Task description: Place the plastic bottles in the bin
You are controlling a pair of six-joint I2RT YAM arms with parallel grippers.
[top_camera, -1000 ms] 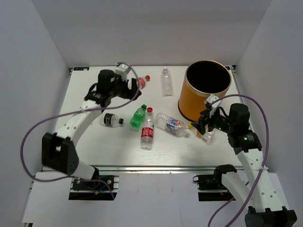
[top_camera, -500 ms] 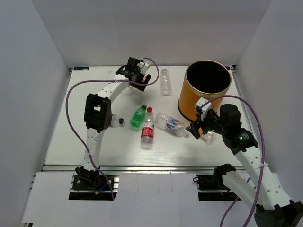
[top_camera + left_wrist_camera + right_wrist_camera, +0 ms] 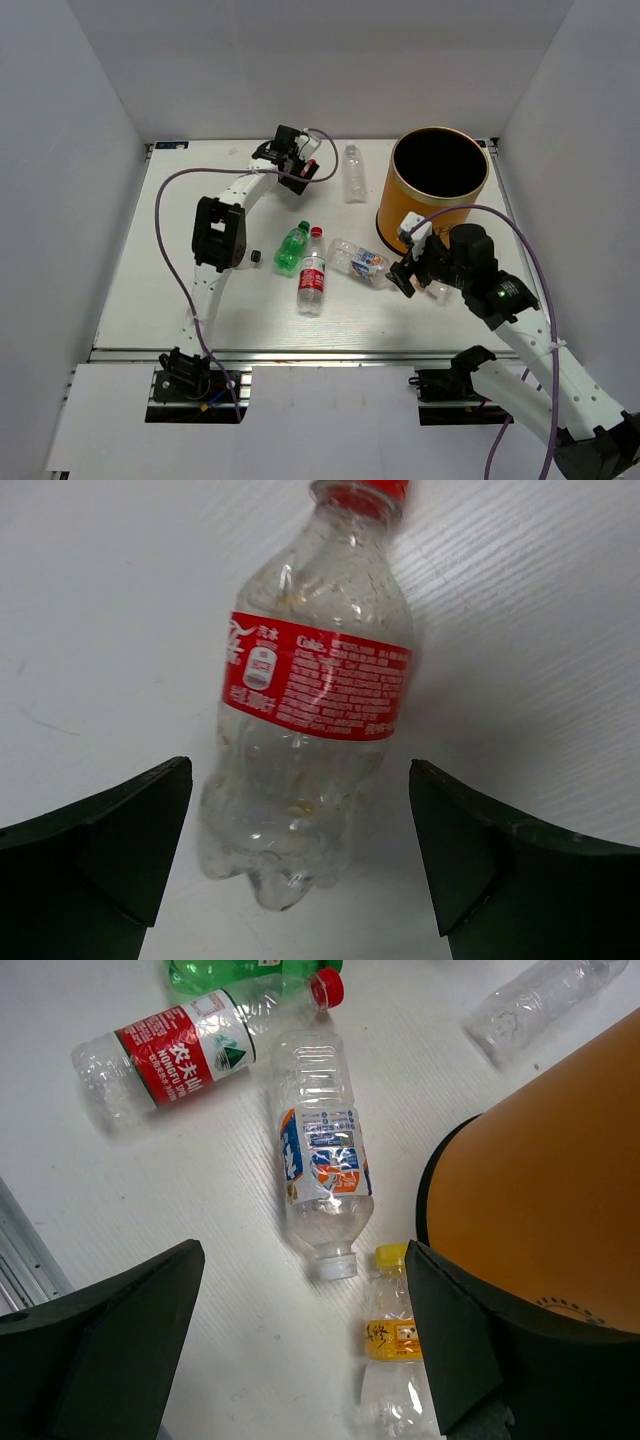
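— While hanging over the Coke bottle (image 3: 310, 710), grips anything on the left?
— Nothing. For the left gripper (image 3: 300, 780): spread wide, fingers (image 3: 100, 860) flanking the bottle's base, apart from it. Lies flat near the far edge of the white table (image 3: 150, 290), red cap pointing away from the wrist.
— And on the right?
— For the right gripper (image 3: 305, 1250): likewise wide open, empty. Hovers over the white-capped mouth of the blue-labelled bottle (image 3: 320, 1170), with the yellow-capped bottle (image 3: 392, 1335) just beside that mouth and near the black base of the orange bin (image 3: 540, 1160).
— Elsewhere?
— Mid-table, red-labelled bottle (image 3: 312, 280) and green bottle (image 3: 292, 247) lying side by side; plain clear bottle (image 3: 350, 172) just left of the bin. Bin upright at the far right, black inside.
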